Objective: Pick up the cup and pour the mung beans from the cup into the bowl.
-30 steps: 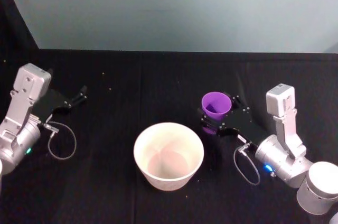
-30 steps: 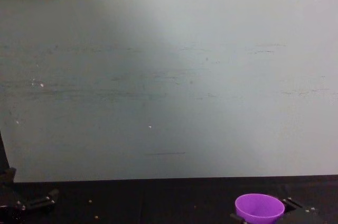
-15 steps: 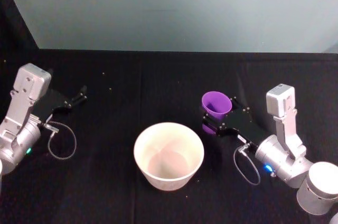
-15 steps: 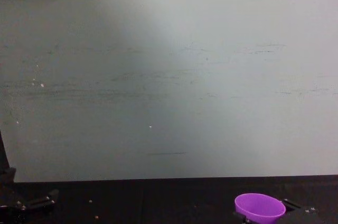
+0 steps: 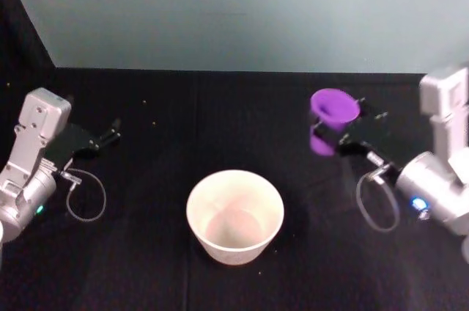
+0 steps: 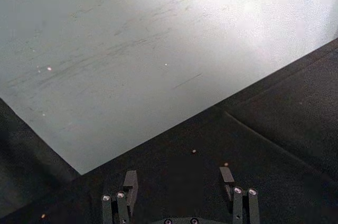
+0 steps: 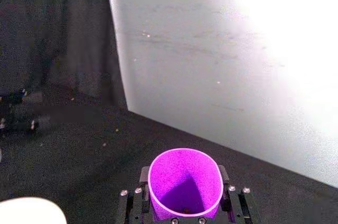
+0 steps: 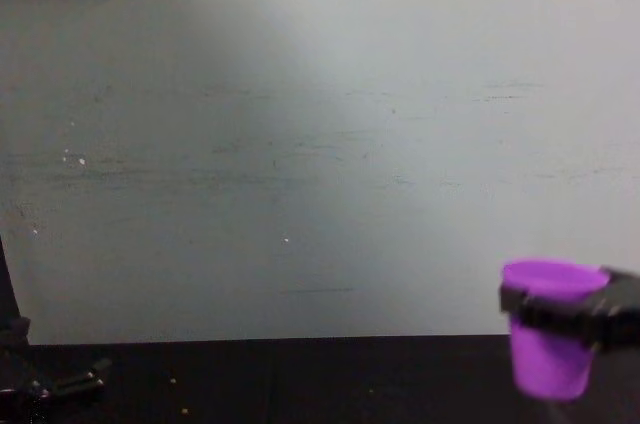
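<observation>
Fingers (image 7: 143,177) of the right gripper (image 7: 184,179) were closed on opposite sides of the cup (image 5: 333,114), one finger against each side of the purple wall just below the rim. Between the fingers the cup stood nearly upright, rim uppermost, and in the chest view it appeared clear of the black table (image 5: 220,120). Whether the cup held anything could not be made out; its interior was partly in shadow. No other object touched the cup or the gripper. Outward from the right gripper, toward the robot's left and nearer the robot's body, the bowl (image 5: 234,216) stood upright on the table, well apart from the gripper and the cup, its cream interior open upward. Farther to the left, beyond the bowl, the left gripper (image 6: 178,182) sat low over the table with its fingers spread apart and nothing between them. Small pale specks (image 6: 194,151) lay on the table just ahead of those fingers. A pale wall (image 8: 320,144) rose behind the table's far edge.
</observation>
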Robot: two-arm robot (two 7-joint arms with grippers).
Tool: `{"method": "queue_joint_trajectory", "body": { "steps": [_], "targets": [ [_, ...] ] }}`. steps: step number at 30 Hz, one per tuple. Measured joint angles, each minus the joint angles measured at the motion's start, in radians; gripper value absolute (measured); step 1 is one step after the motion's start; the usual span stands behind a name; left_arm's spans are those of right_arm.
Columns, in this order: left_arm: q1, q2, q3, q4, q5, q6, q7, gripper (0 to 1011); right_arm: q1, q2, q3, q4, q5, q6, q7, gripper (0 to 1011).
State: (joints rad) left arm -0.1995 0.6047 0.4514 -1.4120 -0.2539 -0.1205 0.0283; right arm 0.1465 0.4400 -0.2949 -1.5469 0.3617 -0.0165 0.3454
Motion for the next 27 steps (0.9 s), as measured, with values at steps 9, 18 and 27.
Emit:
{"method": "queue_joint_trajectory", "body": {
  "steps": [9, 18, 27],
  "targets": [
    [0.000, 0.000, 0.000, 0.000, 0.000, 0.000, 0.000, 1011, -0.092, 0.090, 0.131, -0.248, 0.079, 0.139, -0.007, 726],
    [0.000, 0.000, 0.000, 0.000, 0.000, 0.000, 0.000, 1011, -0.162, 0.158, 0.191, -0.391, 0.117, 0.185, -0.004, 726],
    [0.000, 0.000, 0.000, 0.000, 0.000, 0.000, 0.000, 1011, -0.165, 0.161, 0.193, -0.395, 0.121, 0.189, -0.001, 726]
  ]
}}
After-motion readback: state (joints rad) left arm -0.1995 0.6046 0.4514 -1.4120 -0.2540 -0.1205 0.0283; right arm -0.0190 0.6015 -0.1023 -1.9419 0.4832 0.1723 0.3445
